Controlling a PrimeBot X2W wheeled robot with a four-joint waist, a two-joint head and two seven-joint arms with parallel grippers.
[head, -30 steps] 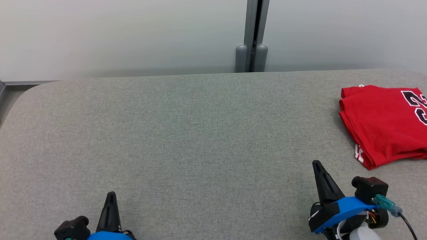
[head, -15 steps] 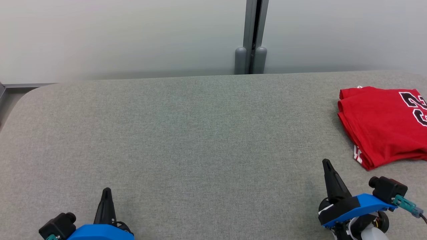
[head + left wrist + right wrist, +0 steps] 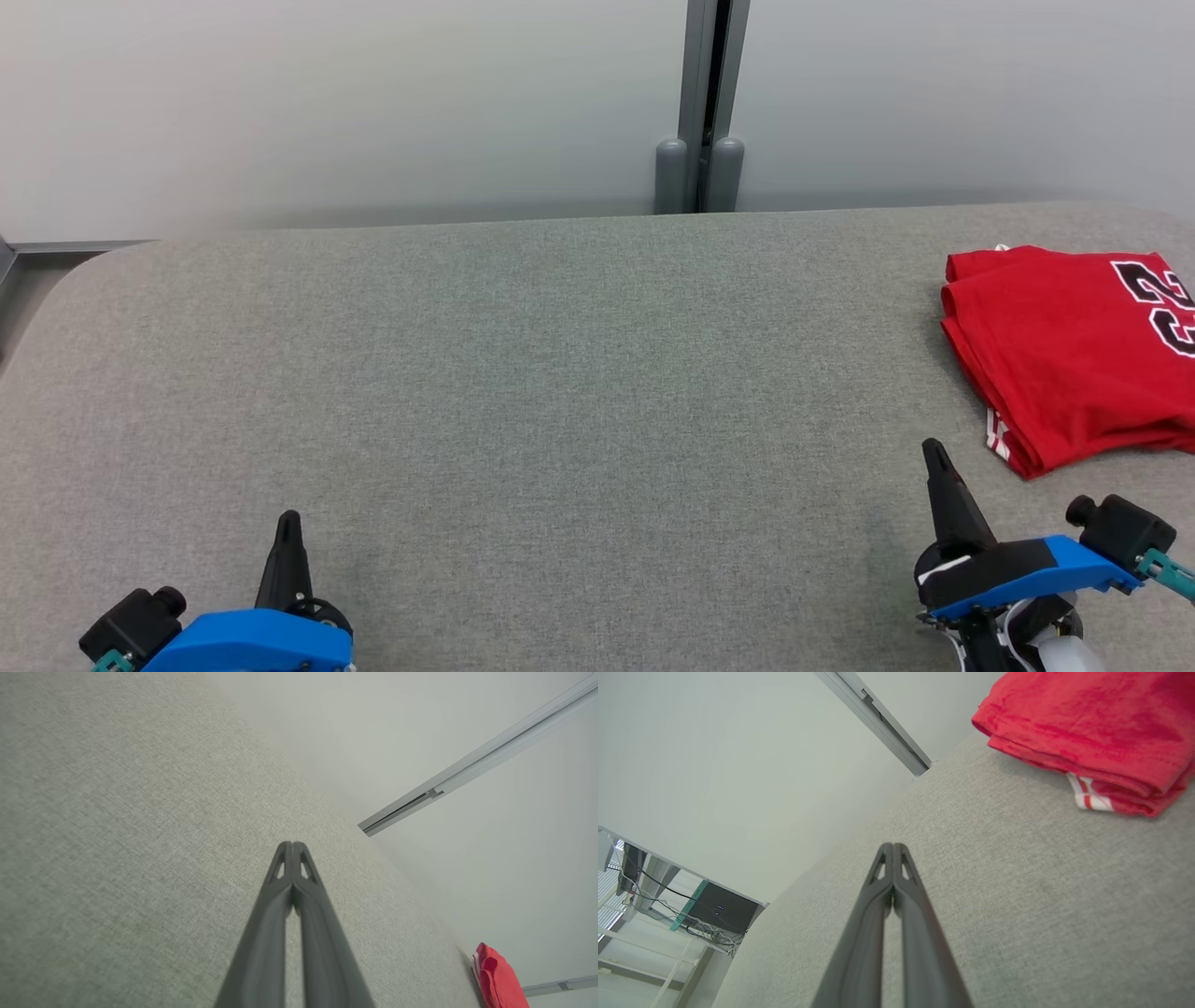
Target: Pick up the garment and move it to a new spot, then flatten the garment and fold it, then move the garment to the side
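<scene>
Red garment [image 3: 1064, 364] lies folded near right gripper [image 3: 932, 450] (closed).

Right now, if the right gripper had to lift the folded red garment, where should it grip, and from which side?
Probably the stacked near-left edge of the garment, by the white trim, approached low from where the right gripper sits: the layers end there in one thick lip. The gripper is shut and must open first.
</scene>
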